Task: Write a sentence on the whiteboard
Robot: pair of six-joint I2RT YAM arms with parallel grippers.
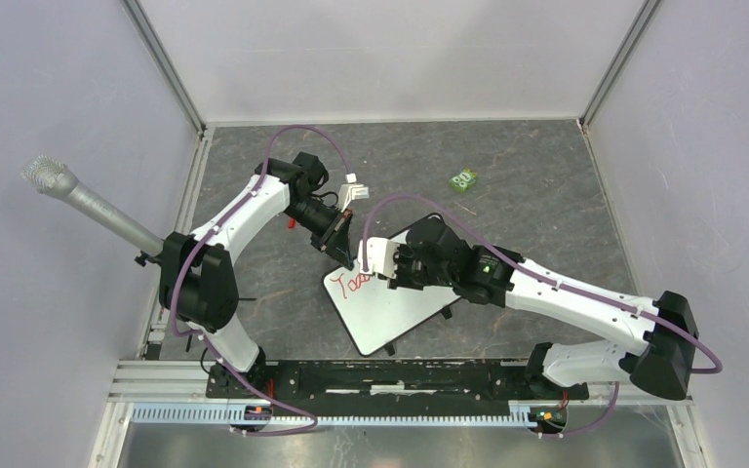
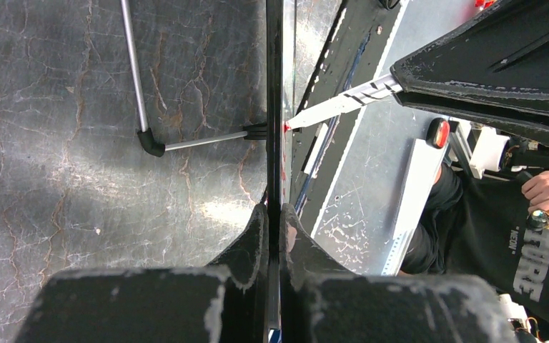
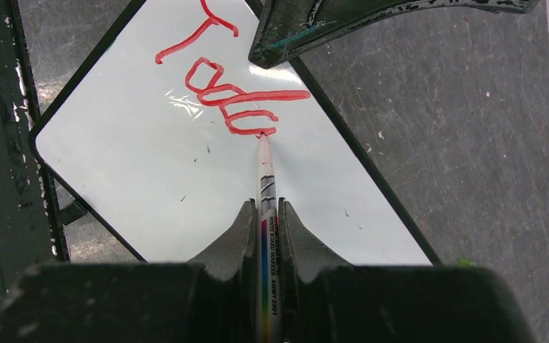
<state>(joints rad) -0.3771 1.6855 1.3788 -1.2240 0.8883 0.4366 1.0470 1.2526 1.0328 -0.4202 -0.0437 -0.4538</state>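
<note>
Right fingers (image 3: 244, 230) pinch marker (image 3: 265, 179), tip on whiteboard (image 3: 129, 164) (sentence (image 3: 236, 100): "Tod"); left fingers (image 2: 257, 230) clamp its rim.

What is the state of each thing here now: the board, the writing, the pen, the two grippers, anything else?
whiteboard: mostly blank, one edge clamped.
sentence: unfinished, only "Tod" and part of the next letter, in red.
marker: uncapped, tip touching the whiteboard at the end of the writing.
left gripper: shut on the whiteboard's edge.
right gripper: shut on the marker.
green object: lying apart from the whiteboard, untouched.
</note>
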